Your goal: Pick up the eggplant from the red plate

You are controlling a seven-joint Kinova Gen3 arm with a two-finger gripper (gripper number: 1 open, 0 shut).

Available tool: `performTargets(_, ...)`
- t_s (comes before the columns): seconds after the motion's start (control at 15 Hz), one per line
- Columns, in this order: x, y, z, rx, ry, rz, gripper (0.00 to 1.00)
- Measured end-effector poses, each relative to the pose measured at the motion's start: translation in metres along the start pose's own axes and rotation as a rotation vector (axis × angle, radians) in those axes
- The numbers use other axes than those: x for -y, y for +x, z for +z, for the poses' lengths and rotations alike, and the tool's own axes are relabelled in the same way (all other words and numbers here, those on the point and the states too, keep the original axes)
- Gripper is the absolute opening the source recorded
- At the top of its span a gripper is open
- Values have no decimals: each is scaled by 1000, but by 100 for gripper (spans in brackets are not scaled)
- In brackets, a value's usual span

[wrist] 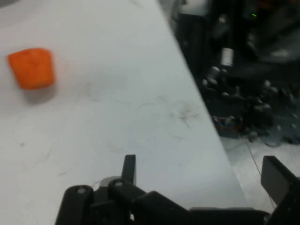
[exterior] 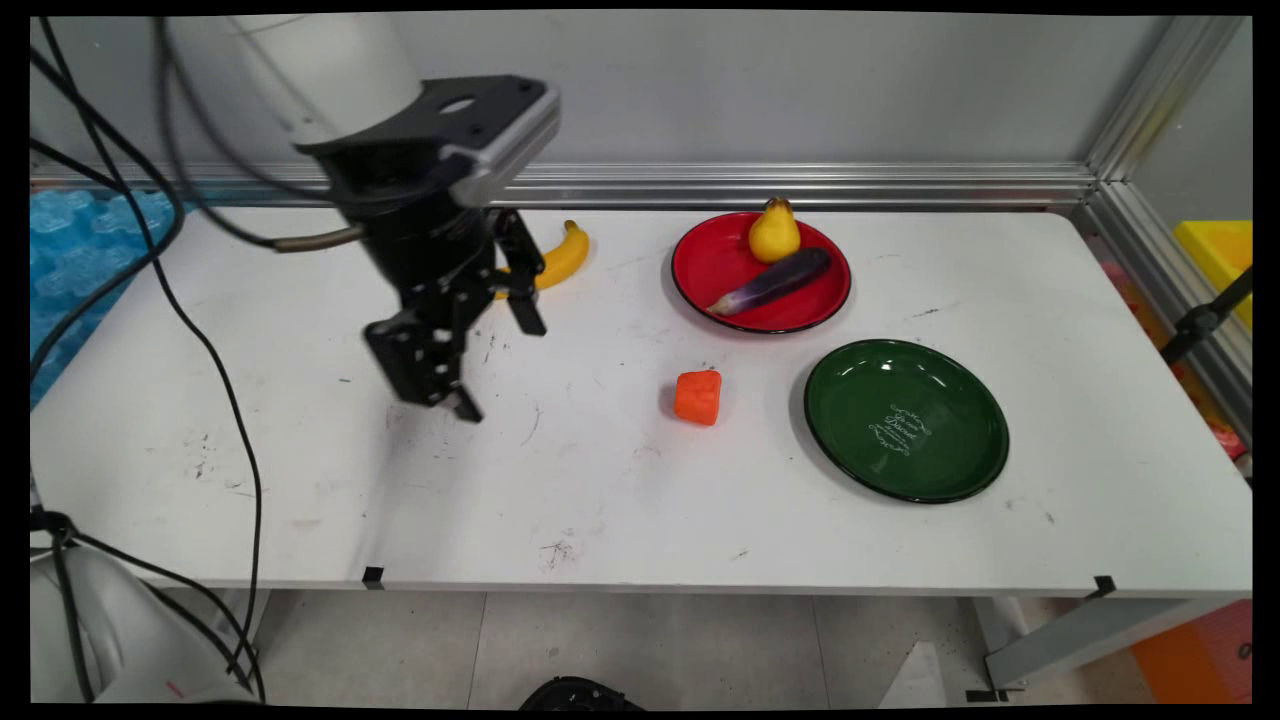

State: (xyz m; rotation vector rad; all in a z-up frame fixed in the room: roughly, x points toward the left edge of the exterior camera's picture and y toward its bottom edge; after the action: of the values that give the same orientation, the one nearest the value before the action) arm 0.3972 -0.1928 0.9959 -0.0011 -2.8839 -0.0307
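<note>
Hanging black cables point(exterior: 215, 380) are framing the near left of the white worktop point(exterior: 620, 500) as the Kinova arm's tool point(exterior: 497, 365) is hovering above the worktop's left half, holding nothing. Its 2 fingers are standing wide apart, 1 fingertip point(wrist: 129, 168) showing at the hand view's lower middle and the other at the lower right corner, with worktop, its edge and some floor between them.

An orange block point(exterior: 698, 396), nearest to the tool of all the loose things, is lying alone at mid-worktop, well apart from the fingers; it is looking like a stubby, slightly tapered chunk with rounded corners and a matt skin. In the hand view the same block is sitting toward the upper left, off the tool's line.

A banana point(exterior: 562, 256) is lying just behind the tool, partly hidden by it. To the right, a red plate point(exterior: 700, 270) is carrying a yellow pear point(exterior: 774, 235) and a purple eggplant point(exterior: 775, 281), the eggplant lying slantwise across the dish below the pear. A green plate point(exterior: 850, 420) with pale lettering is sitting nearer the camera, just right of the orange block and not touching it.
</note>
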Motion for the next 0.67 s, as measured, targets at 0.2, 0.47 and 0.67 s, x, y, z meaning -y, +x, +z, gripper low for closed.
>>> performTargets(0.2, 15, 2, 6, -18, 48, -102, 100)
performTargets(0.47, 37, 6, 14, -47, 113, -228, 100)
performTargets(0.67, 52, 10, 22, -70, 157, -315, 100)
